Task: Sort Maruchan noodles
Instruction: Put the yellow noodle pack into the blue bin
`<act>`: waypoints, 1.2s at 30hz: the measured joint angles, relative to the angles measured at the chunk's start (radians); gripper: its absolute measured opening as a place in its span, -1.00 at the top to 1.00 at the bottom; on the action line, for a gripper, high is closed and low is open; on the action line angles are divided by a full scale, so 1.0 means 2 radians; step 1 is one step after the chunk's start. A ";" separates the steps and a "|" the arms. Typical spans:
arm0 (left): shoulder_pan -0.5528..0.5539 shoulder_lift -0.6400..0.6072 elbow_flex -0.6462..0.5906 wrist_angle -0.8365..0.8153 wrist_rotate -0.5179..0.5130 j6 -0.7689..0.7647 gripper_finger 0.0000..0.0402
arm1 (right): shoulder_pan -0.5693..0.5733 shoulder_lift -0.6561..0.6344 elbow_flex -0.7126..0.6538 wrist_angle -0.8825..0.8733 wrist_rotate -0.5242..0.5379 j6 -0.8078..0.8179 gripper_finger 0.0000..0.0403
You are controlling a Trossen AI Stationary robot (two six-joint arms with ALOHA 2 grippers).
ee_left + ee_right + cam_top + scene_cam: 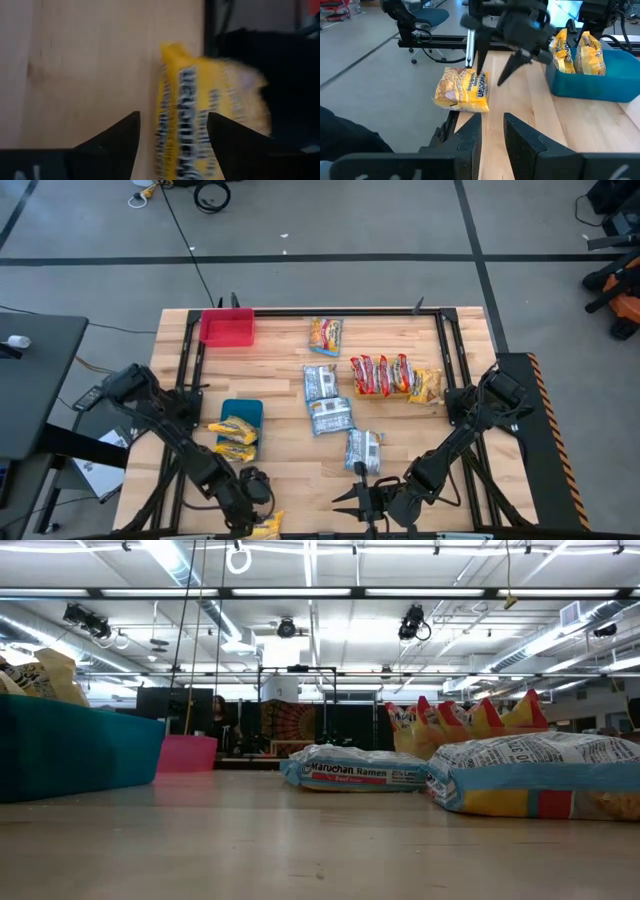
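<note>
Two dark fingers of the left gripper stand spread above a yellow packet at the near left edge of the desk; the jaws are open and hold nothing, one finger tip just beside the packet's inner edge. The packet lies flat with part of it hanging past the desk edge, which judging by its place makes it the stray to be gathered, and a careless push could tip it to the floor.

Near the middle of the near edge the right gripper waits raised, its jaws narrow and empty, pointing left toward the same packet.

Beyond the left gripper, a blue bin already carries two yellow packets, the likely home for the stray. Farther off sit three silver-blue packets in a loose column, a fourth nearer the right gripper, a row of red packets on the right with another yellow one beside them, an orange packet at the far middle, and an empty red bin at the far left.
</note>
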 joint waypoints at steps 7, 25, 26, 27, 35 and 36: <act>-0.006 0.045 0.000 0.037 0.022 0.035 -0.17 | 0.000 0.000 0.000 -0.002 0.000 0.000 0.57; 0.012 0.043 0.000 -0.014 0.034 0.070 0.98 | 0.000 -0.060 0.000 -0.011 0.023 -0.096 0.64; 0.019 0.038 0.000 -0.020 0.039 0.076 0.98 | 0.000 -0.064 0.000 -0.016 0.023 -0.097 0.65; 0.026 0.032 0.002 -0.027 0.042 0.084 0.98 | 0.000 -0.068 0.000 -0.024 0.023 -0.097 0.66; 0.079 -0.031 0.066 -0.108 0.030 0.204 0.99 | -0.002 -0.122 0.000 -0.147 0.021 -0.054 0.85; 0.085 -0.037 0.078 -0.114 0.023 0.224 0.99 | -0.003 -0.126 0.000 -0.160 0.019 -0.059 0.88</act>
